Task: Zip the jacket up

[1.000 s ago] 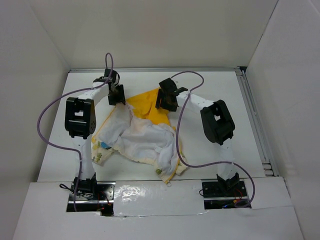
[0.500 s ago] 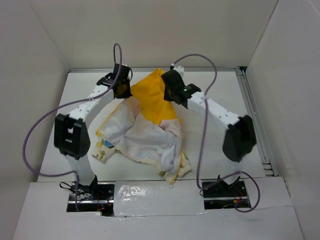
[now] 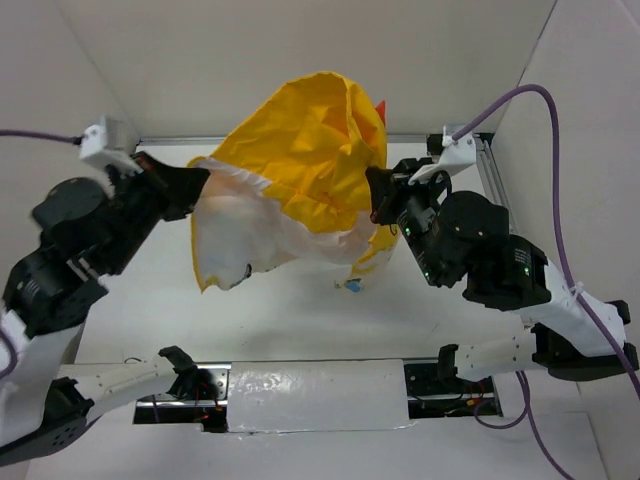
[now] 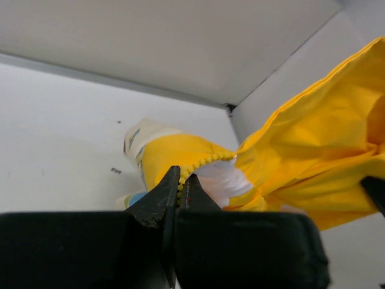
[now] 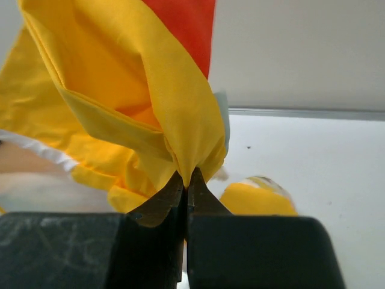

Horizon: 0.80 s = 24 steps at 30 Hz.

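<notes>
The jacket (image 3: 300,175) hangs in the air, stretched between both arms, its yellow hood up and its cream body drooping below. My left gripper (image 3: 200,185) is shut on the jacket's left edge; in the left wrist view my left gripper (image 4: 181,178) pinches the yellow zipper teeth (image 4: 207,160). My right gripper (image 3: 378,198) is shut on the right edge; in the right wrist view my right gripper (image 5: 186,176) clamps a bunched fold of the jacket's yellow fabric (image 5: 150,90). A printed sleeve end (image 3: 352,285) dangles close to the table (image 3: 290,310).
White walls enclose the table on three sides. A metal rail (image 3: 500,190) runs along the right edge. The arm bases (image 3: 190,385) stand at the near edge, with purple cables (image 3: 545,110) looping above the right arm.
Both grippers closed on the jacket and lifted it off the table. The arms rose and spread apart, and the jacket now hangs between them.
</notes>
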### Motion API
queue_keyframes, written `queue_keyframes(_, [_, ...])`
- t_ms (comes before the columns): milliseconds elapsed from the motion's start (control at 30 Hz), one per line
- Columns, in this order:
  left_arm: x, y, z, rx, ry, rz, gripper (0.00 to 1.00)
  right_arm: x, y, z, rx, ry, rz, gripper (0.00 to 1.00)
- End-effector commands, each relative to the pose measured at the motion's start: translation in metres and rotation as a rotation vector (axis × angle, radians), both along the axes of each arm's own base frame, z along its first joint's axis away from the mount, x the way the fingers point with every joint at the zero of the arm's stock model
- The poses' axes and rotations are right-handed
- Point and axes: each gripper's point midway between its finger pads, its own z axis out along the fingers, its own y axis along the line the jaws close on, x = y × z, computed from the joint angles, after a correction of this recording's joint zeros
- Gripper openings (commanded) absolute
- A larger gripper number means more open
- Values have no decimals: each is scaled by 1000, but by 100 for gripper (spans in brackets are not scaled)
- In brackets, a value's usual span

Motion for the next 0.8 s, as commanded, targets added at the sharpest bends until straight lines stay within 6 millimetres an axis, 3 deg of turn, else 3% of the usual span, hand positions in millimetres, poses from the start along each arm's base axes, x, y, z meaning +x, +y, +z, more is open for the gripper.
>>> queue_keyframes(0, [-25, -2, 26, -57, -115, -105, 0, -16, -20, 23, -68, -40, -119, 0])
queue_keyframes(100, [-39, 4, 40, -70, -158, -130, 0, -18, -22, 38, -35, -26, -153, 0])
queue_keyframes(167, [-30, -3, 35, -45, -120, -128, 0, -10, -22, 41, -23, -18, -198, 0])
queue_keyframes(200, [-15, -10, 22, -20, -70, -109, 0, 1, -29, 42, -10, -17, -246, 0])
queue_keyframes(267, [2, -15, 3, -13, 19, -56, 0, 16, -24, 39, 17, -1, -246, 0])
queue_keyframes(300, [20, -21, -25, 39, 115, -8, 0, 26, -20, 34, 10, 11, -244, 0])
queue_keyframes(333, [28, -25, -38, 51, 159, 14, 0, 48, -36, 24, -19, 36, -301, 0])
queue_keyframes(367, [37, -30, -56, 59, 212, 32, 0, 59, -23, 14, 3, 66, -233, 0])
queue_keyframes(400, [51, -38, -87, 106, 304, 68, 0, 84, -34, 0, -14, 88, -293, 0])
queue_keyframes(467, [66, -45, -131, 120, 434, 121, 0, 116, -28, -39, -70, 158, -300, 0])
queue_keyframes(500, [80, -57, -167, 161, 530, 127, 0, 137, -21, -69, -108, 220, -305, 0])
queue_keyframes(533, [88, -57, -187, 146, 610, 160, 0, 161, -37, -94, -120, 279, -349, 0])
queue_keyframes(567, [95, -61, -207, 152, 675, 176, 0, 177, -38, -115, -111, 331, -342, 0])
queue_keyframes(600, [110, -73, -248, 203, 780, 191, 0, 200, -19, -150, -111, 409, -263, 0])
queue_keyframes(633, [118, -83, -250, 187, 818, 201, 0, 221, -34, -174, -100, 456, -281, 0])
queue_keyframes(667, [125, -90, -265, 210, 863, 209, 0, 234, -34, -190, -89, 492, -265, 0])
queue_keyframes(700, [138, -103, -306, 274, 954, 216, 7, 254, -24, -214, -76, 538, -225, 16])
queue_keyframes(733, [151, -118, -289, 266, 933, 157, 17, 265, -25, -222, -73, 553, -219, 34])
queue_keyframes(767, [165, -128, -324, 318, 992, 147, 51, 281, -30, -250, -84, 611, -230, 75])
